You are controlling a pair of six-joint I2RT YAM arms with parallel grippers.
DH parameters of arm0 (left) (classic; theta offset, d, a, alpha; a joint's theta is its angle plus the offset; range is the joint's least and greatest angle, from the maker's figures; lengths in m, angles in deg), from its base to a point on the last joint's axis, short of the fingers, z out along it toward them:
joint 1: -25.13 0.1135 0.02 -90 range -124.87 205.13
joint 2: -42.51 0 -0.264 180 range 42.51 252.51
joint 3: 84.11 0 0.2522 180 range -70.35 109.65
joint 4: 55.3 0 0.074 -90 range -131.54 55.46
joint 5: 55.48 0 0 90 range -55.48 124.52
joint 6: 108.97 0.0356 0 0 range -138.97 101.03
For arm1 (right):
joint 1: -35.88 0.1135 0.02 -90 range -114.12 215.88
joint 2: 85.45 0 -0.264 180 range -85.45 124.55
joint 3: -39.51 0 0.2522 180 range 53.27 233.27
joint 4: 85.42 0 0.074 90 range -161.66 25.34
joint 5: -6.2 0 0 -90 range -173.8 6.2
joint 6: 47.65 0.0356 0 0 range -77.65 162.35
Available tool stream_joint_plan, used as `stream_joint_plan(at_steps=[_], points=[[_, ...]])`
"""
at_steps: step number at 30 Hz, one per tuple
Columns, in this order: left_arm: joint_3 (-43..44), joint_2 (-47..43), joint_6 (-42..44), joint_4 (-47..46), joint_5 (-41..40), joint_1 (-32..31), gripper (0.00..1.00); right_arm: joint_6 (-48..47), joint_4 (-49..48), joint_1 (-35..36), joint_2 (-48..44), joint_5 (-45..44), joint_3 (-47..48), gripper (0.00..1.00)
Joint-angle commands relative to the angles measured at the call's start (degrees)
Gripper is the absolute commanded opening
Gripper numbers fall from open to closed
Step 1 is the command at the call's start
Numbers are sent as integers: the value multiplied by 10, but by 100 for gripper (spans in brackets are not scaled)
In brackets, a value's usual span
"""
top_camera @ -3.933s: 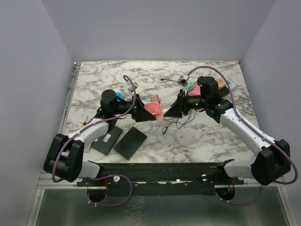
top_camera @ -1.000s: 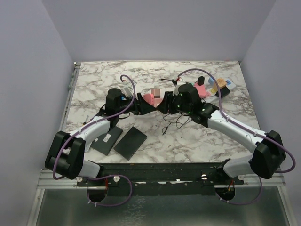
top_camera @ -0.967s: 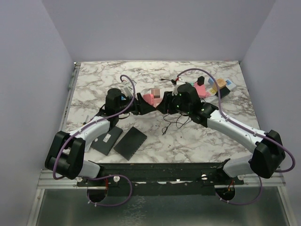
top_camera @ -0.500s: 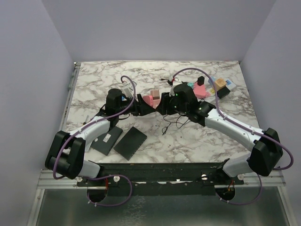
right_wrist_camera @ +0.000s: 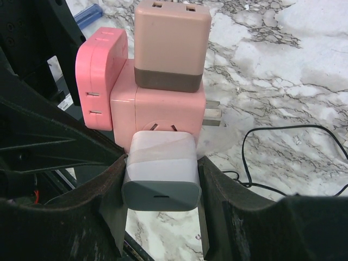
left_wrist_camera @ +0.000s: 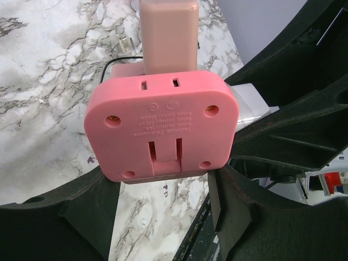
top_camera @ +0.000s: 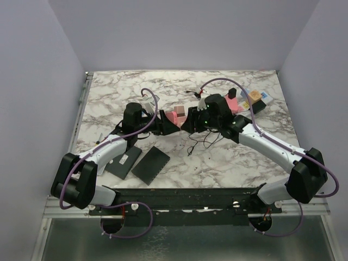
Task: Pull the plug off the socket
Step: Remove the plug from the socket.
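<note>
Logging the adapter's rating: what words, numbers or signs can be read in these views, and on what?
Pink adapter, flat face: a few lines of raised small print, upside down, too small to read.
Same face: two round raised marks, unreadable.
White plug, tan plug: no text visible.
White label on black pad: too small.

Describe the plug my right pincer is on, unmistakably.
At the centre of the marble table is a pink cube adapter carrying plugs. The right pincer grips the white charger with a grey end; its neighbours are a tan plug and a pink plug.
</note>
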Motion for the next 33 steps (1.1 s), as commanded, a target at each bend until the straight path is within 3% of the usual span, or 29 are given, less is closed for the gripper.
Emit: stream_joint_plan(at_steps=[1, 12, 26, 33], points=[[5, 4, 29, 43, -86, 4, 0, 5, -56, 16, -19, 133, 26, 0], [3, 8, 24, 43, -91, 4, 0, 60, -27, 19, 25, 63, 47, 0], [3, 15, 23, 46, -94, 4, 0, 69, 47, 84, 68, -88, 111, 0], [4, 12, 30, 53, -100, 5, 0, 78, 57, 100, 78, -120, 121, 1]])
